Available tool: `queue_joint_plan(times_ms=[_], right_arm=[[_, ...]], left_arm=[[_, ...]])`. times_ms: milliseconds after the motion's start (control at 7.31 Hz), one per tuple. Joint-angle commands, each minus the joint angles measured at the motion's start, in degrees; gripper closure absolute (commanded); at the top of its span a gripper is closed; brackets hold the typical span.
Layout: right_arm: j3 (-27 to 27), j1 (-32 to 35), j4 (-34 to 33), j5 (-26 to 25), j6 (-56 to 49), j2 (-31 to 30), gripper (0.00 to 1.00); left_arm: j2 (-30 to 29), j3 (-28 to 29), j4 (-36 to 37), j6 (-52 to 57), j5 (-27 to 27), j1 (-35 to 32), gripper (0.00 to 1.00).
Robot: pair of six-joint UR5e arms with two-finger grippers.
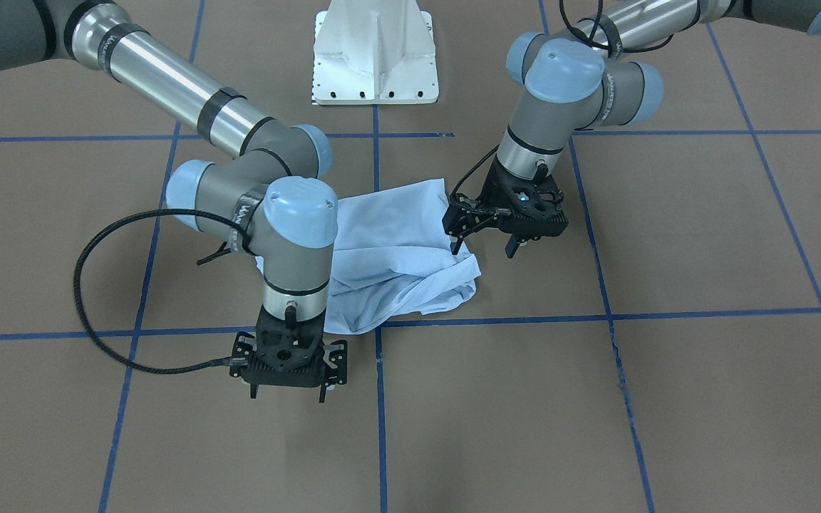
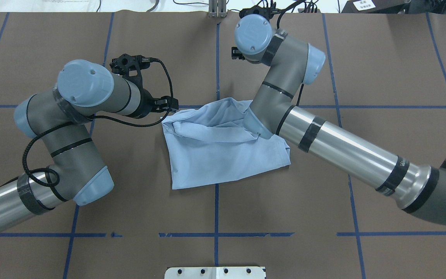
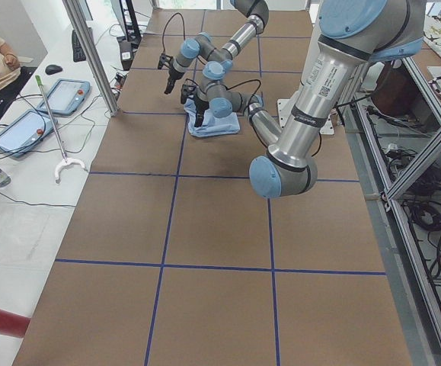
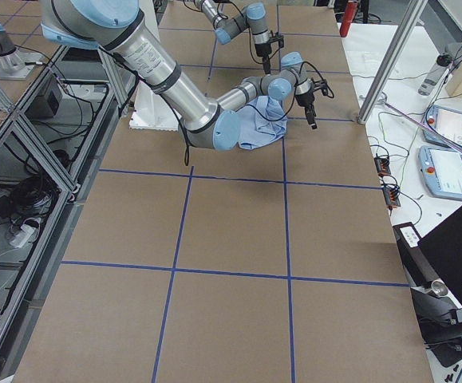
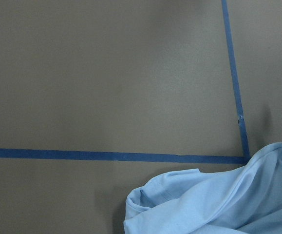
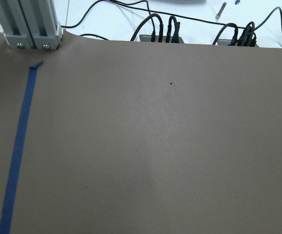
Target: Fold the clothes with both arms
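The pale blue T-shirt [image 1: 396,256] lies crumpled and partly folded in the middle of the brown table, and also shows in the overhead view [image 2: 223,155]. Its collar, label and print are hidden. My left gripper [image 1: 485,248] hangs open and empty just beside the shirt's edge, with one finger [image 1: 457,246] close to the cloth. The left wrist view shows the shirt's bunched edge [image 5: 218,204] at its bottom right. My right gripper [image 1: 288,393] is open and empty, just past the shirt's far edge. The right wrist view shows no shirt, just the table [image 6: 155,146] with blue tape, and a post and cables at its far edge.
The white pedestal base [image 1: 375,57] stands at the robot's side of the table. Blue tape lines [image 2: 216,234] cross the brown surface. An aluminium post [image 6: 31,24] and cables [image 6: 160,31] sit at the far table edge. Tablets [image 3: 60,95] lie on a side bench.
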Motion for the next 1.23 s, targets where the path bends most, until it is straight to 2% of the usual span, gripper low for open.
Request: queue_joint_plan(times_ms=[0,137,410,547,1094], right_arm=[[0.02,3.58,-0.01,9.12,-2.6,0.75,0.0],[0.2,3.41,-0.01,9.12,-2.43,0.67,0.0],[0.46,3.41,-0.01,9.12,-2.42,0.4,0.0],[0.46,3.32,0.07,9.12,-2.25,0.4,0.0],[0.46,3.14,0.07,8.95,-2.69,-0.03,0.0]], left_arm=[[0.06,1.13,0.23,-0.12,0.71,2.97,0.0],[0.06,1.22,0.14,-1.08,0.97,3.6,0.0],[-0.2,1.74,-0.12,-4.07,0.89,3.52,0.9],[-0.12,2.01,-0.13,-4.07,0.98,3.26,1.0],[-0.64,4.55,-0.39,-3.99,0.89,0.02,1.0]])
